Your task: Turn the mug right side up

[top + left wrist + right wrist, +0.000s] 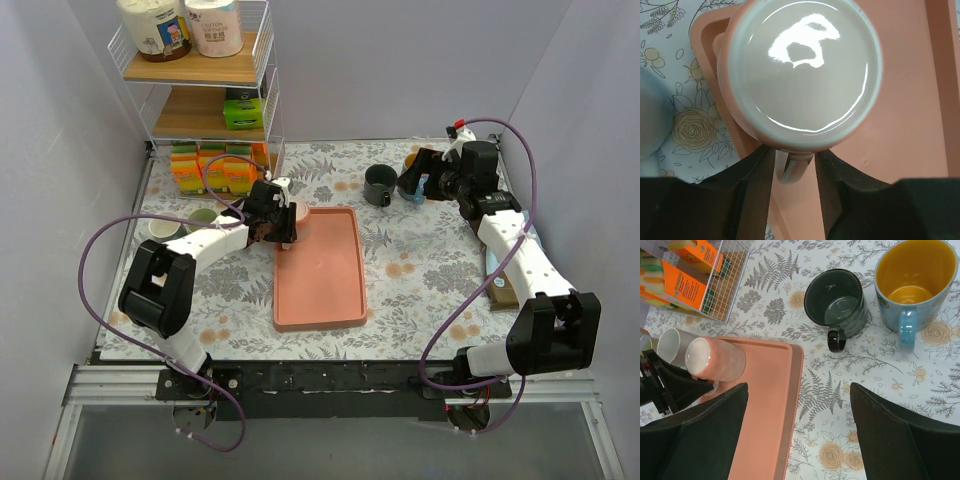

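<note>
Left jaws (795, 161) are down at the far-left corner of the salmon-pink rectangular plastic tray (322, 292), and right in front of them sits the glossy pink ceramic mug (800, 70). Its flat pale base faces up, and from the right wrist it looks upside down rather than upright. The mug's handle pokes in between the 2 fingers (757, 180), with a finger close on each side. I cannot tell whether they actually pinch it.

To the left of those jaws, off the tray, a white cup (165, 228) and a pale green cup (203, 215) stand close by on the floral-patterned worktop (420, 270). Beyond them is the white wire rack (268, 60) with orange boxes (210, 170) on its bottom level.

Right jaws (799, 390) hang spread wide with nothing between them. Ahead of them are 2 upright mugs, well apart from the pink one. A dark grey-green mug (834, 300) stands dead ahead, handle toward the jaws, and a blue mug with a yellow inside (912, 280) is just to its right. The tray's long edge shows through the gap between the fingers.
</note>
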Controlling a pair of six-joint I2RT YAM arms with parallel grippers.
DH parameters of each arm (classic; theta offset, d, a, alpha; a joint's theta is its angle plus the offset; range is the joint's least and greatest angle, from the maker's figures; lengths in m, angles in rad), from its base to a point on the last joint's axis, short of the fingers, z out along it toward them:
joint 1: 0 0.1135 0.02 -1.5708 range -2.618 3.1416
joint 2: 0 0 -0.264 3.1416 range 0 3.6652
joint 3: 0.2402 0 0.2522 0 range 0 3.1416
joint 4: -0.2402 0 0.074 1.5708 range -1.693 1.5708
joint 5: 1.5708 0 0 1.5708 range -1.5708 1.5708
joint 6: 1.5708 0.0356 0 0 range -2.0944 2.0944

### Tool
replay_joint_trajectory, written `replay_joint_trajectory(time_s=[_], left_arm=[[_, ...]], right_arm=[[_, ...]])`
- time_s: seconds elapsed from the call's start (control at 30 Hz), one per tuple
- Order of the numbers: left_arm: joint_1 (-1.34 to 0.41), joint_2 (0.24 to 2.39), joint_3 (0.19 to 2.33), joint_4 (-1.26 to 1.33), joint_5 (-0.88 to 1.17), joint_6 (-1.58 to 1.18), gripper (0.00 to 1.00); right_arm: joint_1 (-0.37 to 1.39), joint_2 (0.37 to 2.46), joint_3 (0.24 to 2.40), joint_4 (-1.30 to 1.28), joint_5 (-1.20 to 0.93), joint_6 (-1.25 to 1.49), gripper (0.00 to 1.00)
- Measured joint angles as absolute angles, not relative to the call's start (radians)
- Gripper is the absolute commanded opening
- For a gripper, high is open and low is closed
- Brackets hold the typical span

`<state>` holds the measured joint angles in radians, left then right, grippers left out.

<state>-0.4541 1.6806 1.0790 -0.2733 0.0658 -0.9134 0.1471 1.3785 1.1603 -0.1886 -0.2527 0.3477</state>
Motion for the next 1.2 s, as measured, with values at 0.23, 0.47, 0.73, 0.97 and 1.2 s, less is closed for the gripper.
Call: replay_joint_trajectory(time_s=[0.23,0.47,0.73,0.97,1.2], left_arm=[[-0.457,1.681,1.084,-0.262,0.053,-0.94,0.0],[-0.455,1.682,1.084,-0.266,0.044,-0.947,0.0],[-0.453,1.673,1.084,-0.27,0.088,-0.969,0.0],[-0.453,1.624,1.105,-0.273,0.196,-1.048,0.0],[-0.453,1.492,1.132,-0.179,0.3,-1.151,0.0]], right_arm=[[0.147,1.378,1.147,-0.187,-0.267,0.363,0.89],[0.147,1.376,1.147,-0.186,-0.276,0.365,0.89],[0.147,1.36,1.121,-0.173,-0.318,0.383,0.96],[0.147,1.308,0.968,0.007,-0.464,0.499,0.91],[0.172,1.313,0.809,0.414,-0.69,0.774,0.82]])
